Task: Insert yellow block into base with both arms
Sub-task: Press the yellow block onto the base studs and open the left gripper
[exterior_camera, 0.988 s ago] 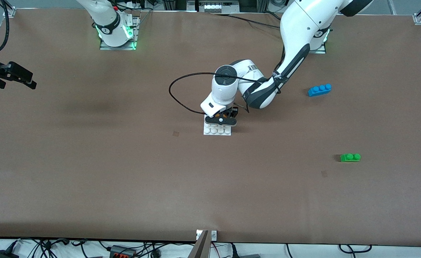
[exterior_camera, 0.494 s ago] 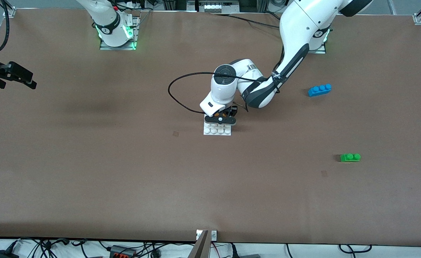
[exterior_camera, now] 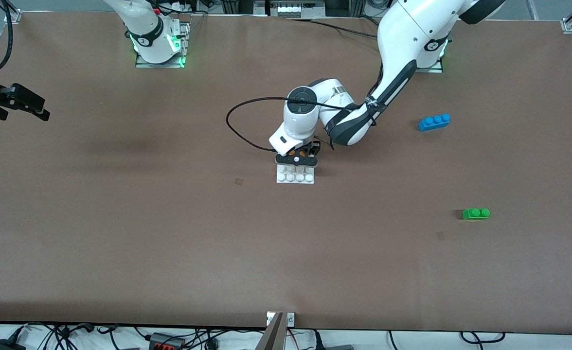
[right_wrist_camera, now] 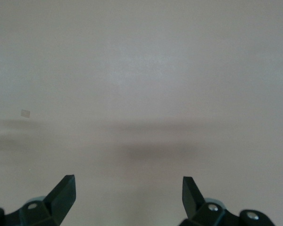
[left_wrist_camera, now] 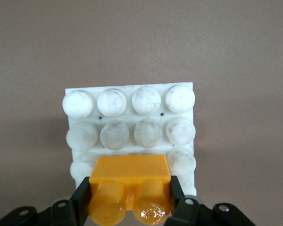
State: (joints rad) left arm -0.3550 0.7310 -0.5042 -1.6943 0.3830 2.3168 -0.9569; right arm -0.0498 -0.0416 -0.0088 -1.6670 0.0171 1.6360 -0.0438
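The right gripper (exterior_camera: 21, 104) was parked up in the air over the right arm's end of the table (exterior_camera: 120, 233), way off from everything else, just waiting. Its wrist view showed the two fingertips (right_wrist_camera: 61, 193) spread wide apart with nothing between them, only bare brown table surface underneath.

Moving along to the middle of the table, the base (exterior_camera: 294, 176) sat flat on the brown surface, the white studded plate with its row of studs nearest the front camera fully exposed. The left gripper (exterior_camera: 299, 158) was right down over the part of the base farther from the front camera, with the left arm bent over it and a black cable (exterior_camera: 240, 126) looping out to the side. It was clamped on the yellow block (left_wrist_camera: 130, 186), one finger (left_wrist_camera: 82, 195) on each end of it. In the left wrist view the block's two studs pointed at the camera, and the block covered some of the base's (left_wrist_camera: 132, 117) studs, with two full rows of studs still open next to it. Couldn't tell if it was actually pressed onto the studs or just hanging over them.

Toward the left arm's end, a blue brick (exterior_camera: 434, 121) lay on the table, and a green brick (exterior_camera: 475, 213) lay nearer the front camera than that, both well apart from the base.
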